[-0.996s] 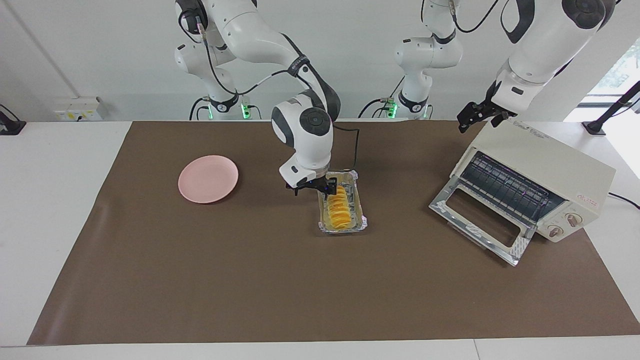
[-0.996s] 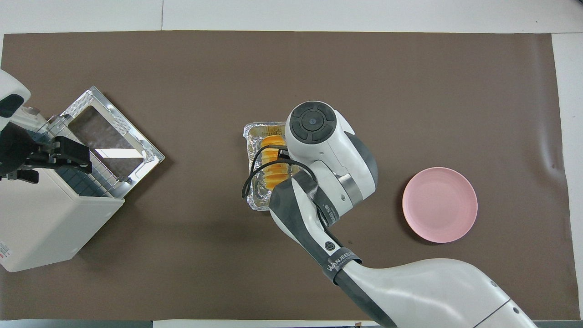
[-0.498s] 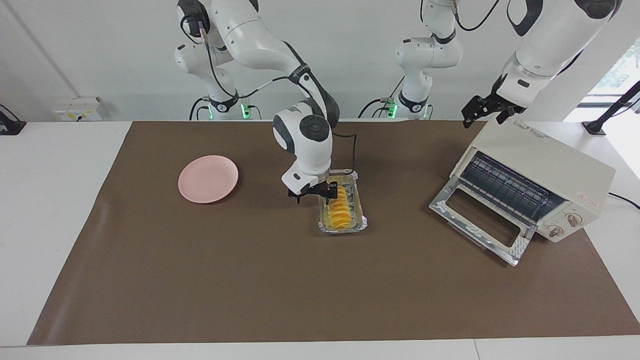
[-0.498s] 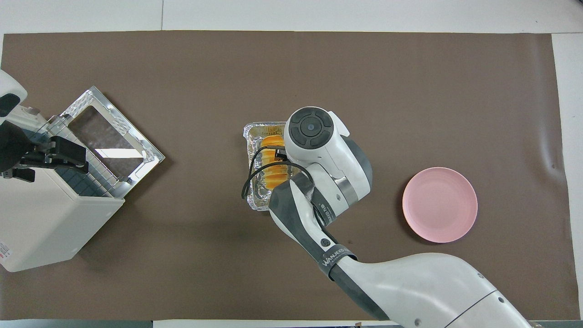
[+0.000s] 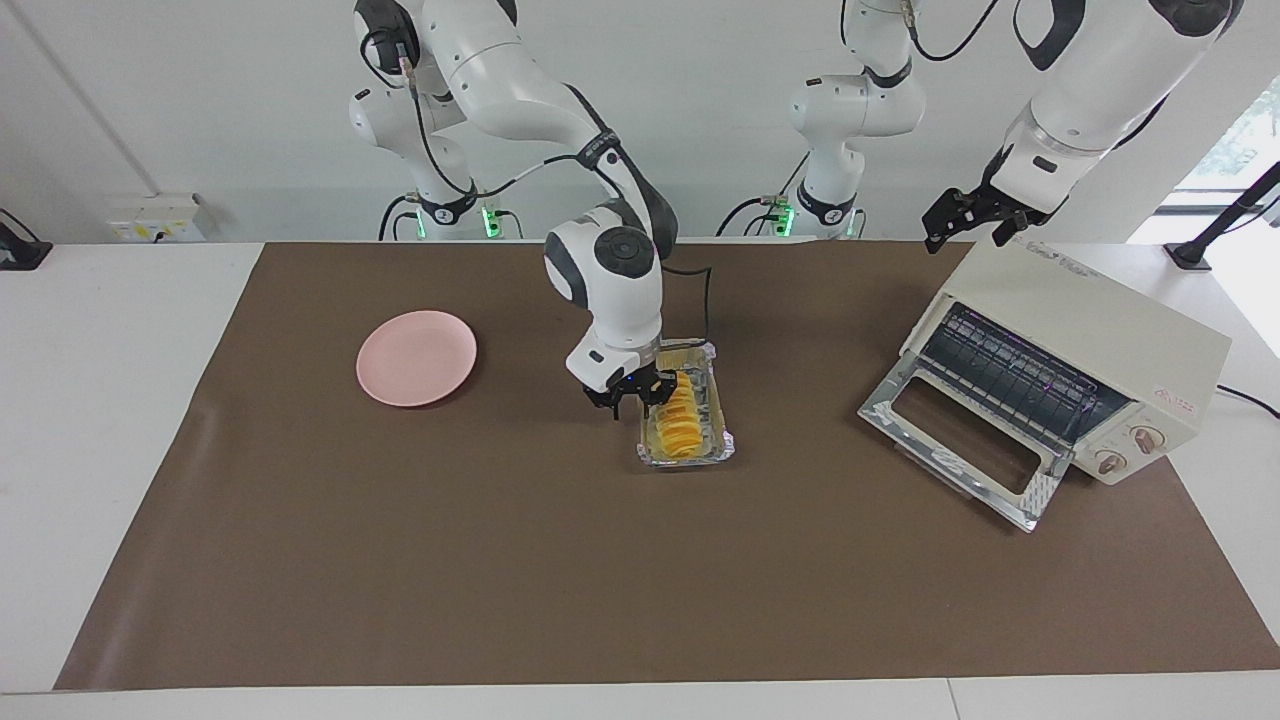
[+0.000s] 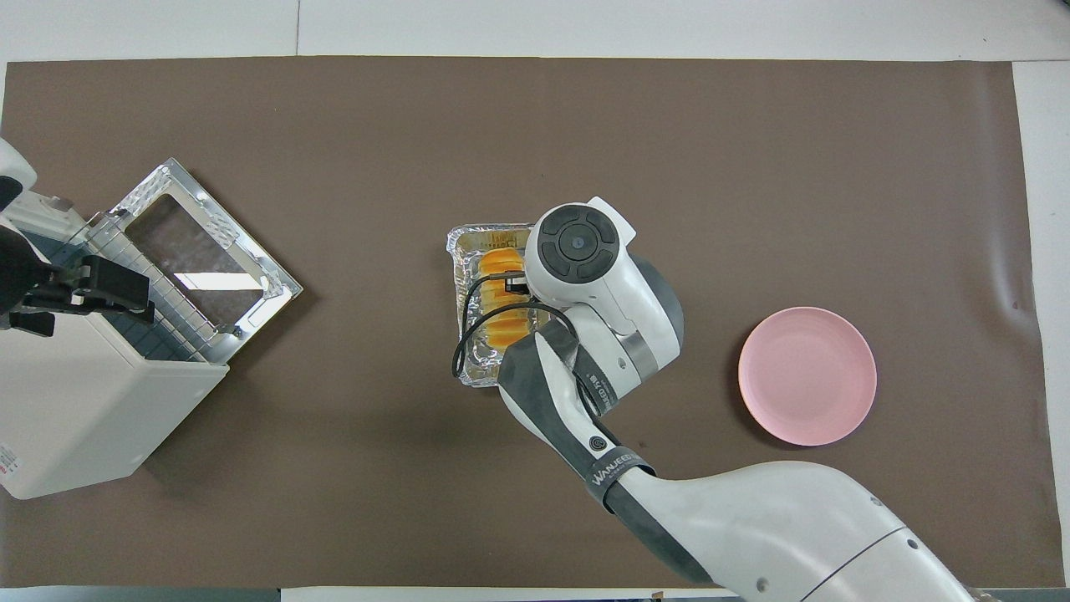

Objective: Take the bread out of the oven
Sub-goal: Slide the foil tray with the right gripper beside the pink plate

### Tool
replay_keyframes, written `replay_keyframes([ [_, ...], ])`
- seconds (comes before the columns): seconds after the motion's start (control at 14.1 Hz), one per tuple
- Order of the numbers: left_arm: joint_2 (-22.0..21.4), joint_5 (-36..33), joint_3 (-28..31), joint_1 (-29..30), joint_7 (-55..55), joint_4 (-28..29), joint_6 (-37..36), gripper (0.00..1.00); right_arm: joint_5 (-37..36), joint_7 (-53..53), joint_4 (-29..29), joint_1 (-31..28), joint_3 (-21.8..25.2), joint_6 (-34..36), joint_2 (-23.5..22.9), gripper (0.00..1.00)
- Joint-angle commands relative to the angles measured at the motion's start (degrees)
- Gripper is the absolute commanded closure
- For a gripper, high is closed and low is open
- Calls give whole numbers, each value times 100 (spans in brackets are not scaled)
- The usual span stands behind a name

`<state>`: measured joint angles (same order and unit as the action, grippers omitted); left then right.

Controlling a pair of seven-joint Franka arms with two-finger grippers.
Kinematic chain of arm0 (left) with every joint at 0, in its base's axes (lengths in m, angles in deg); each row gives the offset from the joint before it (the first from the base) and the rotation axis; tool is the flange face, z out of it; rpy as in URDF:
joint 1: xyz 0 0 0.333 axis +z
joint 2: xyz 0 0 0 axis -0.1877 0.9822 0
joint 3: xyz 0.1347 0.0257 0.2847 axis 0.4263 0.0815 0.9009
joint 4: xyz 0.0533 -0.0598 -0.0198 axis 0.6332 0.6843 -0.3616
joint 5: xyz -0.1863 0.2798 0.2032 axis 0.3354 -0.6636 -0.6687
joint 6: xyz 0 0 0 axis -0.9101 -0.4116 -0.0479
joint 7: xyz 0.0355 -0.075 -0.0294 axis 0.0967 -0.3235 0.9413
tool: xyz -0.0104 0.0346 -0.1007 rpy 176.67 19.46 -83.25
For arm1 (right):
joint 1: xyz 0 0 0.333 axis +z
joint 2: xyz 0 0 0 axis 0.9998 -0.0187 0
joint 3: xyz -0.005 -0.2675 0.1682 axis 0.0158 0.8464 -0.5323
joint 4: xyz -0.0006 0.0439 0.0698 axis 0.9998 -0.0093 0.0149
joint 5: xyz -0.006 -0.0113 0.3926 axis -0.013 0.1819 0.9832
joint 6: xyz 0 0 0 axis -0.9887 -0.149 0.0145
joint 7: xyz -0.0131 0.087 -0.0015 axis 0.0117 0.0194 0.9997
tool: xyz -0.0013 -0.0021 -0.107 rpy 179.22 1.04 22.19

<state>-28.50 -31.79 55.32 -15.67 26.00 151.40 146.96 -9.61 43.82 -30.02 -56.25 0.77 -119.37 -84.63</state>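
From overhead, my right arm's wrist covers the right gripper [image 5: 636,393] but leaves most of the bread [image 5: 677,418] in view. In the facing view its fingers sit at the tray's left edge, narrowed; I cannot tell whether they grip it. One bread lies in one foil tray [image 5: 716,442] mid-table, outside the one oven [image 5: 1085,350], door down. One pink plate [image 5: 416,357] sits toward the right arm's end. The left gripper [image 5: 960,222] hovers over the oven top, fingers wide, holding nothing.

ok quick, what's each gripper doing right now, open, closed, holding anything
Left gripper: open, empty, over the oven.
Right gripper: at the edge of the foil tray; grip cannot be told.
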Motion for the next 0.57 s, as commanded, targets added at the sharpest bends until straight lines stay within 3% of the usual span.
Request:
replay_keyframes([
  [0.0, -92, 41, -14, 54, -43, 51, -68, 0, -44, 223, -195, 2, -3, -246, 43, 100],
  [0.28, -92, 41, -14, 62, -43, 51, -68, 0, -35, 232, -178, -15, -3, -299, 34, 100],
  [0.5, -92, 41, -14, 54, -43, 51, -68, 0, 17, 241, 67, -103, -3, 85, 43, 100],
])
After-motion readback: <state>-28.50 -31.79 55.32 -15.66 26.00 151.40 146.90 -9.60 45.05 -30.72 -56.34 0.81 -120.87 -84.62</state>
